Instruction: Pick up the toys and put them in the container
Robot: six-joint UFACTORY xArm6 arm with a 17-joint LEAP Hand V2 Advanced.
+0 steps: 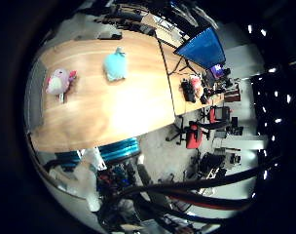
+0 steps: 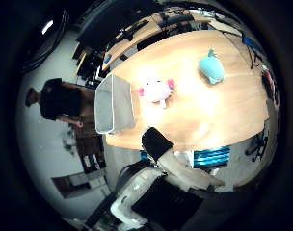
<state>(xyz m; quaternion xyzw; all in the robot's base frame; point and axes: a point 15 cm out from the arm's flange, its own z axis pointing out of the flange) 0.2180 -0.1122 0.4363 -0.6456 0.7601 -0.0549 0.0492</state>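
Observation:
A pink and white plush toy (image 2: 156, 91) lies on the wooden table (image 2: 199, 111), close beside a grey container (image 2: 113, 104) that stands at the table's end. A teal plush toy (image 2: 211, 67) lies farther along the table, away from the container. The little finger side view shows the pink and white toy (image 1: 58, 83), the teal toy (image 1: 115, 64) and the container (image 1: 33, 97) as well. My right hand (image 2: 151, 168) is high above the table's edge, far from both toys. Its white and black fingers (image 2: 158, 144) look relaxed and hold nothing.
A second desk (image 1: 192, 88) with red and dark items stands beyond the table's far end, with a blue panel (image 1: 202, 47) beside it. Chairs and dark furniture (image 2: 118, 38) stand along the table's far side.

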